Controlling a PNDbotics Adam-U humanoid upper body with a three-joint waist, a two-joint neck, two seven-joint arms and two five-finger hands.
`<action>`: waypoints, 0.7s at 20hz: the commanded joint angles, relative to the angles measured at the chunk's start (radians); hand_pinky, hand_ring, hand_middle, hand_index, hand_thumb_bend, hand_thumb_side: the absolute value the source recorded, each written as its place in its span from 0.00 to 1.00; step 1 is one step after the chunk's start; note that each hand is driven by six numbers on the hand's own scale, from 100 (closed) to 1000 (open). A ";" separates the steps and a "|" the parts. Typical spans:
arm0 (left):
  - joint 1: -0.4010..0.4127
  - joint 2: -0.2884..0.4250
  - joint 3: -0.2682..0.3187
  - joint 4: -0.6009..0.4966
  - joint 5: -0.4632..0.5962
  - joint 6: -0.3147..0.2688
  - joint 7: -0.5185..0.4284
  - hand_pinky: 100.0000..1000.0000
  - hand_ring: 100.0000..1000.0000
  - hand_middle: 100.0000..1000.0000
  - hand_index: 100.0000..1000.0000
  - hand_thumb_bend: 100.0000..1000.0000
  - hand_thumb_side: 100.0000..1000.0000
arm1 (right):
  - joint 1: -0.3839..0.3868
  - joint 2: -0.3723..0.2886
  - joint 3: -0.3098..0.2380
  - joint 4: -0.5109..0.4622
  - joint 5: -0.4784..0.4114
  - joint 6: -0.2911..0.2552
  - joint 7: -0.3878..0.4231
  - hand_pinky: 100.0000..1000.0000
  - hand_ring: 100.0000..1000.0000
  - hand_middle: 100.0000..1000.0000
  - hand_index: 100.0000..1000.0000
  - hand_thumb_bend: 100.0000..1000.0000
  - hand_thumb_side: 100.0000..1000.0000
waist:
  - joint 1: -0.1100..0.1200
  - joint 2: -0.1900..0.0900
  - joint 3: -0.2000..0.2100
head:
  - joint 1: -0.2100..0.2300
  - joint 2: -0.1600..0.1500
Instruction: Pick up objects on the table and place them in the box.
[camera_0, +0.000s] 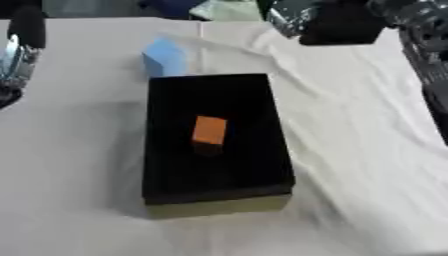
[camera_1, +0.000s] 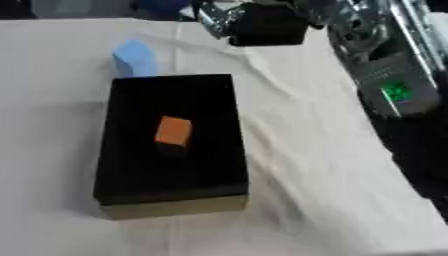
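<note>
A black box (camera_0: 166, 185) lies open in the middle of the table. Inside it, near the centre, is an orange block (camera_0: 209, 130) with a dark shadow just below it. A light blue block (camera_0: 164, 57) stands on the cloth, touching or nearly touching the box's far left corner. My right hand (camera_1: 267, 22) is a blurred black shape at the far edge, well beyond the box and holding nothing I can make out. A part of my left arm and hand (camera_0: 19, 47), black and silver, shows at the left edge, away from the box.
A wrinkled white cloth (camera_0: 350, 125) covers the table, with folds to the right of the box. My right arm (camera_1: 398, 92), silver with a green light, runs down the right side. Dark shapes sit along the far edge.
</note>
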 joint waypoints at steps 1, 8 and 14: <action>-0.064 0.101 -0.033 0.013 -0.048 -0.028 -0.041 0.78 0.76 0.75 0.86 0.15 0.84 | 0.007 -0.029 -0.084 -0.066 0.003 0.040 -0.047 0.85 0.81 0.67 0.90 0.00 0.96 | 0.000 -0.015 -0.013 | 0.024 -0.010; -0.229 0.204 -0.160 0.171 -0.149 -0.061 -0.143 0.79 0.80 0.79 0.91 0.50 0.80 | 0.041 -0.040 -0.154 -0.082 -0.039 0.060 -0.148 0.85 0.80 0.66 0.90 0.00 0.95 | 0.005 -0.006 -0.051 | 0.051 -0.024; -0.378 0.150 -0.235 0.320 -0.241 -0.016 -0.235 0.80 0.81 0.79 0.91 0.58 0.80 | 0.055 -0.040 -0.154 -0.071 -0.044 0.065 -0.220 0.85 0.79 0.65 0.90 0.00 0.95 | 0.012 0.004 -0.056 | 0.042 -0.033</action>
